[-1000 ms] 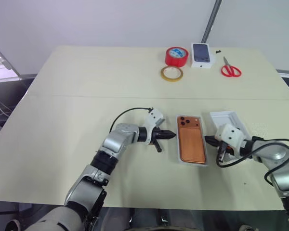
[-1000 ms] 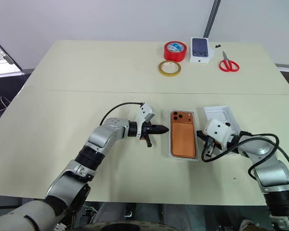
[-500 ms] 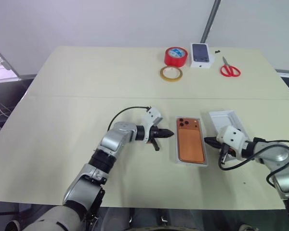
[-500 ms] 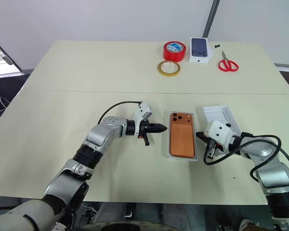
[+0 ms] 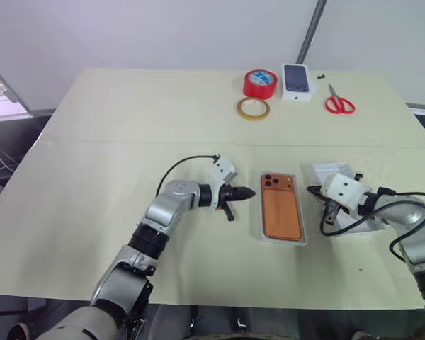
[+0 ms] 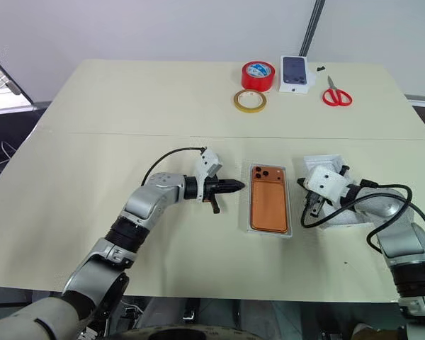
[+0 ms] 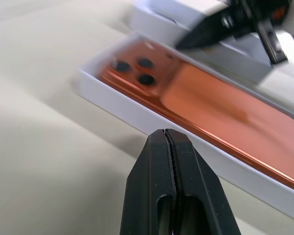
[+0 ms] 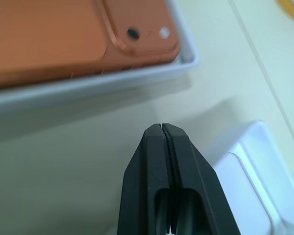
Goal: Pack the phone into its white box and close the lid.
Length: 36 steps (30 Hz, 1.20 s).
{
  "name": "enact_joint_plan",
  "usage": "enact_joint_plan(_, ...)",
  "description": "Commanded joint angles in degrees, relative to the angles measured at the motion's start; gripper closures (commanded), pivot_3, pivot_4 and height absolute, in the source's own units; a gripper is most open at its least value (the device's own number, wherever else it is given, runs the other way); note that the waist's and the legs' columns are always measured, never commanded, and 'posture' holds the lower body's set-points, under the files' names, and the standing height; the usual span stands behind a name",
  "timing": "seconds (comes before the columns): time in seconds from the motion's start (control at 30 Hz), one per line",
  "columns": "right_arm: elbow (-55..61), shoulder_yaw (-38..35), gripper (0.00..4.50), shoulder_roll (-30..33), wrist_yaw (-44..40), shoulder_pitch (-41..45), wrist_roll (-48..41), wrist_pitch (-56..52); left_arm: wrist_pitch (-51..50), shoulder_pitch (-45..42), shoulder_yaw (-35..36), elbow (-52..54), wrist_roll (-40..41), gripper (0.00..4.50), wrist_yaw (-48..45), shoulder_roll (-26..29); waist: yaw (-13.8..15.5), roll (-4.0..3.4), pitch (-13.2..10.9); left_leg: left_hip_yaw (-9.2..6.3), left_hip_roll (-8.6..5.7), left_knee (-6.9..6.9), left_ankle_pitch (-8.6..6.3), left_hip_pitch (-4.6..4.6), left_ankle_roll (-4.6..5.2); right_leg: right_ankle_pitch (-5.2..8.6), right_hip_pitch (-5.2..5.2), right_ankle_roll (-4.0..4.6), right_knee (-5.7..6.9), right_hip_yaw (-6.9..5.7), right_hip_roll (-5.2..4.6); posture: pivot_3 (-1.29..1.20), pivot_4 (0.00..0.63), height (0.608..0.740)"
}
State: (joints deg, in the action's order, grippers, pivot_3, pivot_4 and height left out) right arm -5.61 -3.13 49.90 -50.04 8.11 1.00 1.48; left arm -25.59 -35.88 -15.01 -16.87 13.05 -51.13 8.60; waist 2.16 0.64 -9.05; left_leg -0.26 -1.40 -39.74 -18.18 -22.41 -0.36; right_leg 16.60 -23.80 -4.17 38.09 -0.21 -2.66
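Lighting bright, even and diffuse; no glare on the table (image 5: 127, 127). Shadows soft and short, lying close under both arms. Head views sharp throughout. Left wrist view blurred toward 12 o'clock, the phone (image 7: 220, 105) smeared. Right wrist view softens toward its edges.
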Motion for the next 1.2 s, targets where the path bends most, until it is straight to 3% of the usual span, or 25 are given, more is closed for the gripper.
enact_joint_plan(0.03,4.63,-4.59,4.50,0.92,-2.62,-1.34,-6.39,-3.33,1.65,-0.26,3.10,1.49,1.33,4.47,-1.53,2.65,-0.07,0.00,0.00,0.00,0.00,0.00,0.00,0.00,0.00,0.00,0.00,0.00,0.00,0.00,0.00,0.00,0.150,0.740)
enact_joint_plan(0.17,2.09,-5.32,4.50,3.60,-0.56,-3.99,-2.29,0.41,2.61,0.57,4.99,0.82,1.07,4.47,-0.91,4.62,-0.11,-0.01,0.00,0.00,0.00,-0.05,-0.05,0.02,0.09,0.00,0.04,0.00,0.00,0.00,0.00,0.00,0.150,0.740)
enact_joint_plan(0.3,5.92,-7.53,4.50,2.72,-1.14,-5.56,-6.99,-4.44,1.76,1.84,6.28,2.35,1.65,4.47,-1.00,5.64,-0.07,-0.01,0.00,0.00,0.00,-0.11,-0.07,0.03,0.11,0.00,0.08,0.00,0.00,0.00,0.00,0.00,0.150,0.740)
enact_joint_plan(0.33,7.38,-7.97,4.50,2.37,-1.43,-5.79,-8.52,-6.66,1.16,2.20,6.68,2.93,1.98,3.97,-1.19,6.05,-0.09,-0.01,0.00,0.00,0.00,-0.11,-0.06,0.03,0.11,0.00,0.08,0.00,0.00,0.00,0.00,0.00,0.150,0.740)
enact_joint_plan(0.37,8.90,-8.48,3.97,1.80,-1.33,-5.92,-10.15,-9.02,-0.81,2.79,7.26,3.94,3.51,3.68,-2.52,6.72,-0.25,-0.01,0.00,0.00,0.02,-0.11,-0.07,0.03,0.11,0.00,0.07,0.00,0.01,0.00,0.00,0.00,0.150,0.740)
enact_joint_plan(0.4,10.32,-9.16,3.65,1.07,-0.81,-5.98,-11.89,-11.60,-0.83,3.79,7.40,5.35,4.15,3.19,-3.71,7.73,-0.44,-0.01,0.00,0.00,0.05,-0.12,-0.07,0.03,0.12,0.00,0.07,0.00,0.01,0.00,0.01,0.00,0.150,0.740)
enact_joint_plan(0.6,15.86,-13.35,0.55,-0.07,2.48,-7.96,-14.56,-18.54,1.42,6.69,10.30,9.52,6.15,0.08,-6.02,12.74,-1.41,-0.02,0.01,-0.03,0.09,-0.11,-0.19,0.04,0.33,0.00,0.09,0.00,0.03,0.00,0.02,0.00,0.150,0.740)
enact_joint_plan(0.63,16.79,-14.54,0.04,-0.49,3.35,-8.00,-15.93,-21.16,-0.82,7.43,10.82,10.81,7.59,0.00,-7.43,14.31,-1.42,-0.02,0.01,-0.03,0.09,-0.11,-0.19,0.04,0.33,0.00,0.09,0.00,0.03,0.00,0.02,0.00,0.150,0.740)
enact_joint_plan(0.8,22.64,-17.26,0.04,-3.92,7.80,-9.62,-19.61,-29.60,-1.11,11.69,12.06,16.93,12.14,0.00,-11.61,17.25,-1.50,-0.14,0.08,-0.04,0.12,-0.08,-0.20,0.06,0.32,0.00,0.09,0.00,0.03,0.01,0.02,0.00,0.150,0.740)
enact_joint_plan(0.97,27.46,-17.36,0.04,-7.92,15.07,-12.61,-17.91,-34.82,6.55,13.91,12.55,16.94,10.76,0.00,-14.03,19.28,-1.47,-0.15,0.08,-0.04,0.12,-0.08,-0.22,0.06,0.35,0.00,0.10,0.00,0.02,0.01,-0.01,0.00,0.150,0.740)
enact_joint_plan(1.2,32.56,-11.21,0.04,-4.41,20.21,-13.03,-12.99,-47.89,17.31,14.12,13.41,15.07,11.48,0.00,-19.61,21.14,-1.59,-0.20,0.10,-0.03,0.12,-0.07,-0.22,0.06,0.36,0.01,0.08,0.02,0.00,0.01,-0.02,0.00,0.150,0.740)
